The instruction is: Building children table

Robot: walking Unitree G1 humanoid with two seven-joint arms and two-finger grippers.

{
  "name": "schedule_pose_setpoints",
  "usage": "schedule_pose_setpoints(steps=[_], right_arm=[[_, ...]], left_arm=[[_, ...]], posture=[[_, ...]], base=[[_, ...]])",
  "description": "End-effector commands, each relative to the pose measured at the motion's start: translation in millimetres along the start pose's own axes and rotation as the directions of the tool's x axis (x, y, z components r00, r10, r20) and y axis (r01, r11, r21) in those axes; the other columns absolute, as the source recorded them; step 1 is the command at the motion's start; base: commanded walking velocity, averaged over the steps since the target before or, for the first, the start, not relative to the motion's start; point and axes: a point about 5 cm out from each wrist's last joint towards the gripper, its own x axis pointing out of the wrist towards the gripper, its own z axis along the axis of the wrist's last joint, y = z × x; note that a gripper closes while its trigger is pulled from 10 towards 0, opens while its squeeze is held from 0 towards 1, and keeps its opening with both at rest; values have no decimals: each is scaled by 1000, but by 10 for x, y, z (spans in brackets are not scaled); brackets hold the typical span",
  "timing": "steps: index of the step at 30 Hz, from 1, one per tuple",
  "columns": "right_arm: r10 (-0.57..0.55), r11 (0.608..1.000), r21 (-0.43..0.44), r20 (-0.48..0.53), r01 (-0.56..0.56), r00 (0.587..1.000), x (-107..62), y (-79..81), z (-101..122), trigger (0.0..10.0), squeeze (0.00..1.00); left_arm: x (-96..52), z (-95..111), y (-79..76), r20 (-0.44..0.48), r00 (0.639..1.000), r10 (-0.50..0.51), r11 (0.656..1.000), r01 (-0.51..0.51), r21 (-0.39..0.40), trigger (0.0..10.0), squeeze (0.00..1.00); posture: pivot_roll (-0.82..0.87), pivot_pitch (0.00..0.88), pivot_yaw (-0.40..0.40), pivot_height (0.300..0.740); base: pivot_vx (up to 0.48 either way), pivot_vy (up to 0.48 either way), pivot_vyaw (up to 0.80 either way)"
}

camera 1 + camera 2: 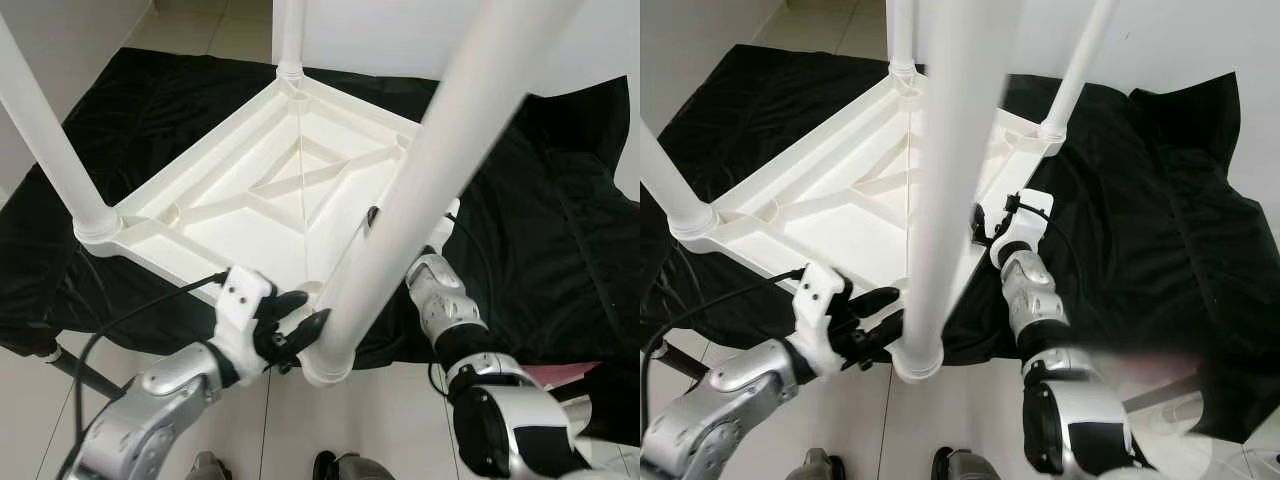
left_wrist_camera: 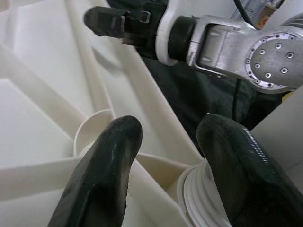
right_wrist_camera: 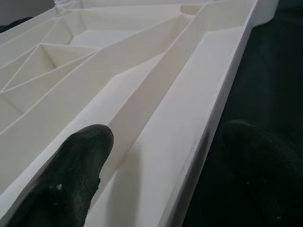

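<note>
A white plastic table (image 1: 260, 225) lies upside down on a black cloth (image 1: 540, 230), its legs pointing up. The near leg (image 1: 950, 180) rises from the corner closest to me. My left gripper (image 1: 305, 312) is open beside that leg's base, with the ribbed leg end (image 2: 199, 198) against one finger in the left wrist view. My right gripper (image 1: 980, 225) is at the table's right rim (image 3: 189, 142). It is open and straddles the rim, with one finger (image 3: 71, 175) inside on the underside and the other over the cloth.
Three more legs stand upright: left (image 1: 50, 140), far (image 1: 290, 35) and right (image 1: 1075, 70). The cloth covers a work table on pale floor tiles in front of a white wall. A black leg of the work table stands at the lower left, and my feet (image 1: 340, 465) stand close to the near corner.
</note>
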Motion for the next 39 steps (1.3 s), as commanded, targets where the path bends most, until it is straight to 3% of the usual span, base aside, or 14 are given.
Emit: schedule_pose_setpoints(steps=[1, 8, 12, 15, 17, 18, 19, 23, 30, 36, 37, 38, 39], right_arm=[[14, 999, -32, 5, -14, 1000, 30, 78, 7, 10000, 0], [-52, 995, -86, 62, 57, 997, -5, -31, 38, 10000, 0], [-92, 989, -100, 140, 106, 986, -149, -188, 9, 10000, 0], [-99, 988, -101, 159, 116, 982, -183, -220, 5, 10000, 0], [-112, 986, -100, 185, 132, 976, -248, -271, -3, 10000, 0], [-142, 980, -104, 229, 170, 963, -382, -383, -9, 10000, 0], [-150, 978, -107, 243, 180, 958, -431, -417, -6, 10000, 0], [-153, 976, -109, 255, 186, 955, -479, -448, 0, 10000, 0], [-193, 968, -103, 270, 228, 943, -789, -612, -67, 10000, 0], [-199, 966, -112, 259, 234, 945, -861, -621, -119, 10000, 0], [-201, 964, -122, 250, 237, 947, -912, -630, -145, 10000, 0], [-202, 962, -135, 239, 238, 950, -969, -649, -170, 10000, 0], [-202, 962, -135, 239, 238, 950, -969, -649, -170, 10000, 0]], left_arm=[[148, 1, -86, 24, 999, -34, 999, 34, 0, 10000, 0], [295, 64, -4, 80, 995, 52, 998, -54, 20, 10000, 0], [428, 130, 128, 131, 972, 196, 979, -201, 28, 10000, 0], [467, 151, 145, 150, 960, 237, 969, -245, 34, 10000, 0], [539, 158, 135, 158, 952, 264, 963, -268, 7, 10000, 0], [653, 163, 100, 161, 954, 251, 968, -247, -45, 10000, 0], [673, 175, 91, 169, 957, 237, 971, -233, -46, 10000, 0], [678, 196, 86, 194, 960, 201, 980, -197, -39, 10000, 0], [576, 135, 206, 183, 968, 174, 985, -171, -31, 10000, 0], [523, 139, 213, 193, 970, 147, 989, -144, -28, 10000, 0], [469, 133, 208, 190, 976, 106, 994, -104, -16, 10000, 141], [400, 126, 196, 187, 981, 50, 999, -50, -5, 10000, 1000], [400, 126, 196, 187, 981, 50, 999, -50, -5, 10000, 1000]], posture=[[57, 155, -69, 740], [48, 157, -70, 740], [42, 156, -67, 740], [42, 156, -67, 740], [36, 157, -61, 740], [21, 157, -53, 740], [18, 156, -50, 740], [15, 156, -48, 740], [-5, 148, -35, 740], [-16, 145, -34, 740], [-20, 145, -32, 740], [-23, 142, -34, 740], [-23, 142, -34, 740]], base=[[0, 0, 0], [0, 0, 0], [0, 0, 0], [0, 0, 0], [0, 0, 0], [0, 0, 0], [0, 0, 0], [0, 0, 0], [0, 0, 0], [0, 0, 0], [0, 0, 0], [0, 0, 0], [0, 0, 0]])
